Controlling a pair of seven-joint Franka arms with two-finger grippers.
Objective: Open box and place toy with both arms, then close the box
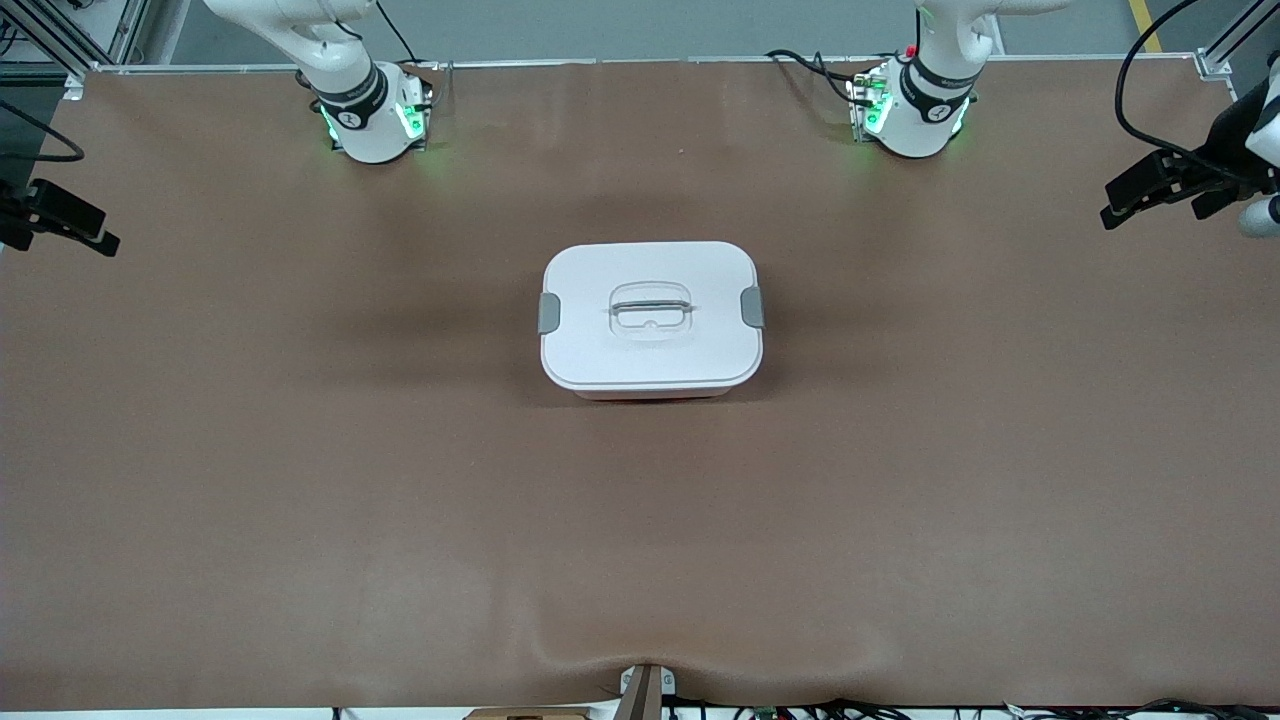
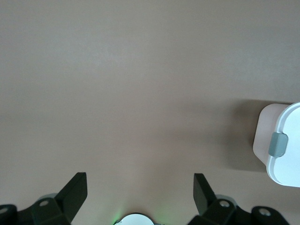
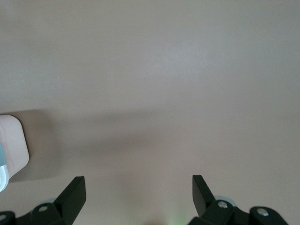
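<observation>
Box [image 1: 651, 318] sits closed at the center of the front frame on the brown table [image 1: 300, 480], about midway between the two arm ends. White lid [image 1: 650, 350] is flat on top, with a grey clip [image 1: 549, 313] on the end toward the right arm and another clip [image 1: 753, 307] on the end toward the left arm. Clear recessed handle [image 1: 651, 309] lies in the middle of the lid. A thin pink strip of the tub shows under the lid's lower edge.

Toy: not visible in any view.

Left gripper [image 1: 1165, 185] hangs at the right edge of the front frame, over the table's left-arm end, well apart from the box. Fingers [image 2: 75, 192] spread wide, nothing between them; box corner with one clip shows at the right edge of the left wrist view.

Right gripper [image 1: 60, 215] hangs at the left edge of the front frame, over the right-arm end, well apart from the box. Fingers [image 3: 72, 194] wide apart, empty; a bit of the box shows at the left edge of the right wrist view.
</observation>
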